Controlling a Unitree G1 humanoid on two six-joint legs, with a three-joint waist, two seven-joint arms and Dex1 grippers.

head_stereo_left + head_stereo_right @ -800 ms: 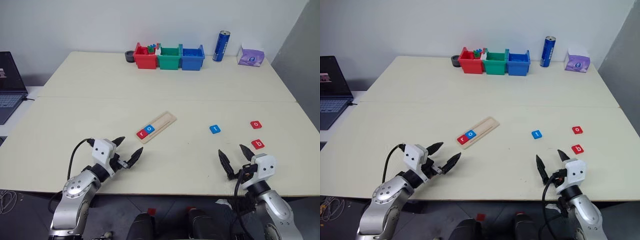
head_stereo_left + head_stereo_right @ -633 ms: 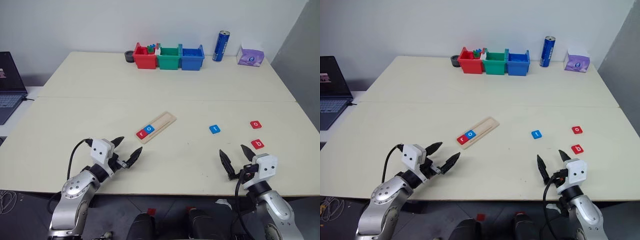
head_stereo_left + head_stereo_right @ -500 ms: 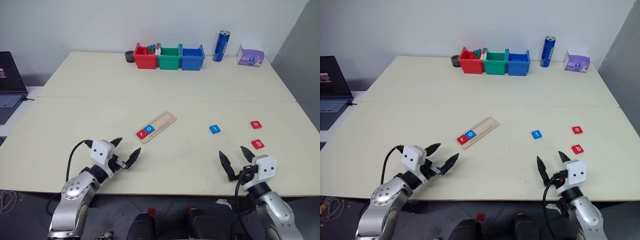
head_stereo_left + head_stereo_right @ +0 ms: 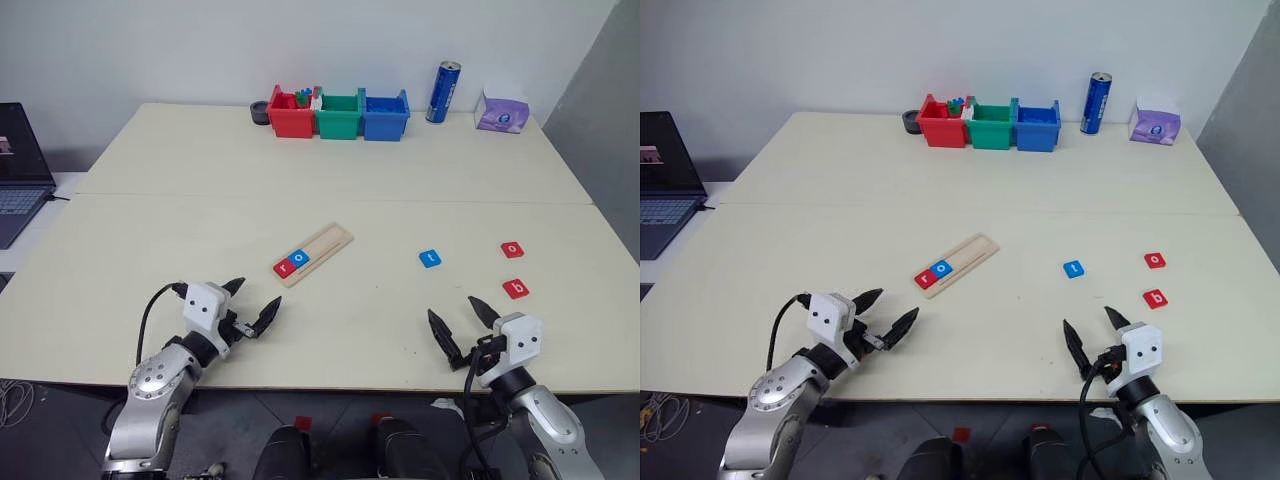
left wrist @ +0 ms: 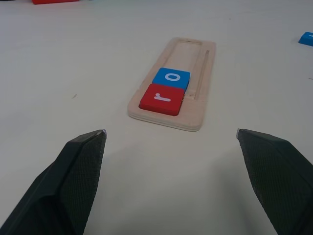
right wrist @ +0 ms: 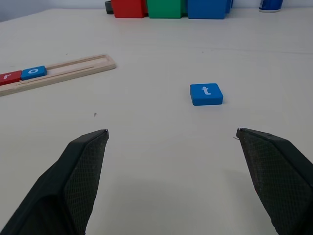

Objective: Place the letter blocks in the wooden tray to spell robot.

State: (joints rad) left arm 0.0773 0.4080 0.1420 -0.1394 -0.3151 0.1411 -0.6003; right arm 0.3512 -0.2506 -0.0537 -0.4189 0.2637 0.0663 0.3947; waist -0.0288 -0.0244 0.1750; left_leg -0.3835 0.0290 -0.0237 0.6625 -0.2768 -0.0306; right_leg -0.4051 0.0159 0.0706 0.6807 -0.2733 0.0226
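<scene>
Blue t block [image 6: 206,94] lies ahead of wide-open, empty right pincer [image 4: 459,327]; left pincer [image 4: 250,305] likewise.

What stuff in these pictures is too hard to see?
- Red bin, head views: small things poke out, too small to identify.
- Laptop, head views: cut off by the picture's edge.
- Dark round thing, head views: partly hidden behind the red bin.
- Blue can: label too small to read.
</scene>
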